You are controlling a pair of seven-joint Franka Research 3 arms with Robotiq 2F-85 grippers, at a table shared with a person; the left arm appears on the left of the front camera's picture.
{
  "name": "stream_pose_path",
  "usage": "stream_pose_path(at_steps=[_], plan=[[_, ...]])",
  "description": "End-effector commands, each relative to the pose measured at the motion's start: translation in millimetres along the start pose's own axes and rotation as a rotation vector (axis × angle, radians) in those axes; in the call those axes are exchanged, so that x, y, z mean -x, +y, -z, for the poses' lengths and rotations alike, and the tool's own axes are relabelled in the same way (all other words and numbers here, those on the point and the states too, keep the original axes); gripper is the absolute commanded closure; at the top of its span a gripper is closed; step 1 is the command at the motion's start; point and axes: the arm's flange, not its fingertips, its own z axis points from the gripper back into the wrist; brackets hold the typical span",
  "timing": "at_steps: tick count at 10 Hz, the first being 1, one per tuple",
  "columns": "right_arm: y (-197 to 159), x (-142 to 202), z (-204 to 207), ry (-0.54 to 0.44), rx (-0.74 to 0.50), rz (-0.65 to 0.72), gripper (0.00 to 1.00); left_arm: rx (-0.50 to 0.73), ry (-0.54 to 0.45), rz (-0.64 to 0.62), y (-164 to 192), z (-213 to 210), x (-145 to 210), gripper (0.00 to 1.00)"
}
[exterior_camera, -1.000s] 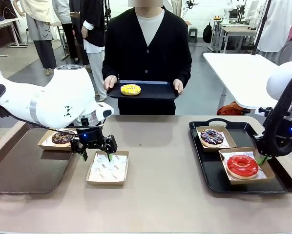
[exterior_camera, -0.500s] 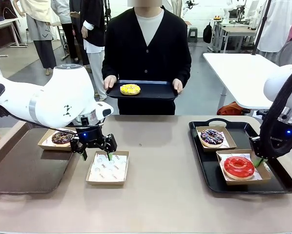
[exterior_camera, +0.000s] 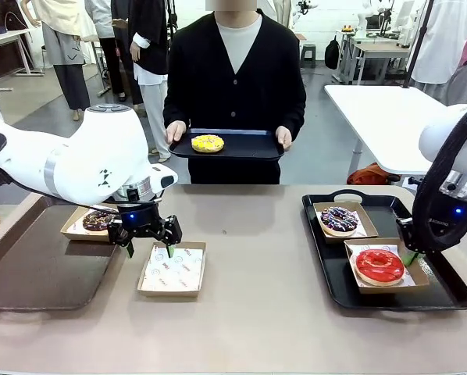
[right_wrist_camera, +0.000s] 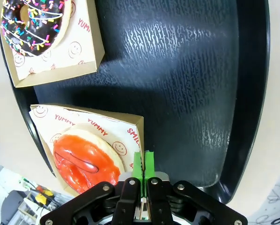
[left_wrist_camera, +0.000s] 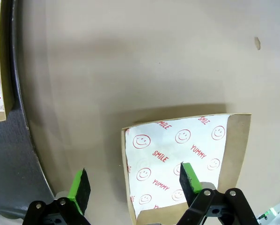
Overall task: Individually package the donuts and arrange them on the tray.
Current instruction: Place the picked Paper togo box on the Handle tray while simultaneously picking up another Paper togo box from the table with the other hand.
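Right fingers pinched on box rim

This looks like a robotics lab or open test hall. Two white robot arms work a brown table, and a person stands at twelve o'clock holding a dark tray. Past them, at two o'clock, white worktables sit on a bare grey floor, with more people standing at eleven o'clock.

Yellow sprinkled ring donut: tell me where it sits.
In the front view the yellow sprinkled ring donut lies on the left part of the dark tray held by the person across the table.
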Motion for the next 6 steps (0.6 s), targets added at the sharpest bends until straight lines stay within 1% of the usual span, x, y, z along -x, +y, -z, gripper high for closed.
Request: stream_pose_path(at_steps=[1,4,5,6], plan=[[-3.3,-6.8,2.0,-0.017,-0.034,-0.026,0.98,-0.036,0.001,-0.034,-1.9,4.6,-6.2,0.0],[-3.0,-9.1,3.6,-0.018,-0.024,-0.02,0.98,-0.035,0.017,-0.043,-3.0,9.0,-8.5,0.0],[-2.8,-8.9,3.2,-0.021,-0.018,-0.026,0.8,-0.033,0.023,-0.046,-3.0,10.0,-9.4,0.0],[-3.2,-8.4,3.4,-0.023,-0.015,-0.033,0.58,-0.03,0.032,-0.048,-2.8,10.7,-9.4,0.6]])
